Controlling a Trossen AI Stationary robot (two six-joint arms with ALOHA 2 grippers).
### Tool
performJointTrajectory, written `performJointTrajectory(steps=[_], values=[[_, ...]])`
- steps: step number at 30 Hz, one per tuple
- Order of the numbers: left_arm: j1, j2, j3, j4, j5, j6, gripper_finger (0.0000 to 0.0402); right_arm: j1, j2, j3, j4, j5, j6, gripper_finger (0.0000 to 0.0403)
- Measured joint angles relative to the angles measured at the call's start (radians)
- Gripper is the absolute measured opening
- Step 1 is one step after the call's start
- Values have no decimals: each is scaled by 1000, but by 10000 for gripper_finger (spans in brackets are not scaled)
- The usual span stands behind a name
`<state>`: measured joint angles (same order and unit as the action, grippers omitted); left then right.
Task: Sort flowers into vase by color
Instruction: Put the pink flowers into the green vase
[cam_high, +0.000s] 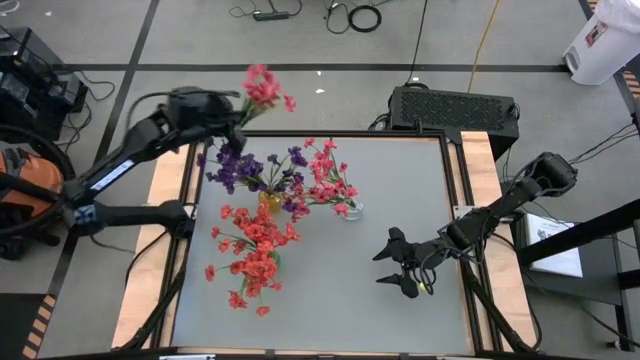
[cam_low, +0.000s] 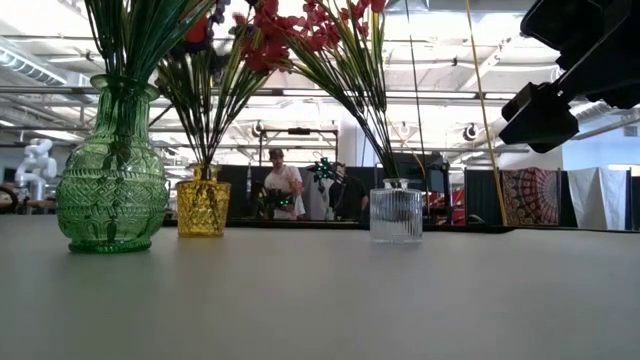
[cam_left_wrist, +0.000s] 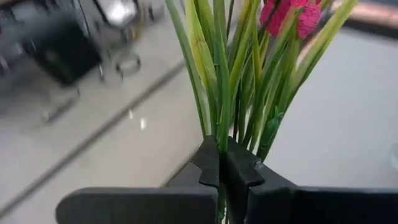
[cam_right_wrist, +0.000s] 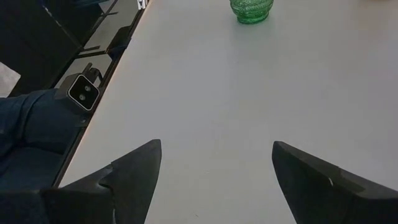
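No legible writing, seemingly, on flowers (cam_high: 262, 88)

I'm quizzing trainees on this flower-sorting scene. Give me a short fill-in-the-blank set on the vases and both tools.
1. The left tool is shut on a sprig with ____ blossoms.
2. The right tool is ____ and holds nothing.
3. Between the green vase and the clear vase stands a ____ vase.

Missing words: pink; open; yellow

Even overhead light, soft shadows on the table (cam_high: 400, 200); the low view is backlit by bright ceiling strips (vases glow), and the left wrist background is motion-blurred
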<state>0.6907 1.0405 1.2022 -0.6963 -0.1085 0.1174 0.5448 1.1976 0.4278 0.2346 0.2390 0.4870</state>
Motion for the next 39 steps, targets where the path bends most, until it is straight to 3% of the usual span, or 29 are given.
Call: performJointTrajectory(steps=[6,12,18,23,27,33,39], values=[[-1,-120,0,151,93,45,2,-2,0,0,0,0,0,299],[-2,-163,0,356,302,46,5,-13,0,0,27,67,-15,299],[-26,-143,0,563,476,20,6,-40,0,0,219,130,-226,299],[-42,-115,0,710,527,21,7,-63,0,1,371,144,-368,299],[-46,-83,0,777,588,21,8,-80,0,3,449,231,-474,299],[-66,-7,0,883,666,23,8,-109,0,126,431,342,-642,299],[-98,59,0,1061,714,27,8,-126,0,363,198,414,-771,299]])
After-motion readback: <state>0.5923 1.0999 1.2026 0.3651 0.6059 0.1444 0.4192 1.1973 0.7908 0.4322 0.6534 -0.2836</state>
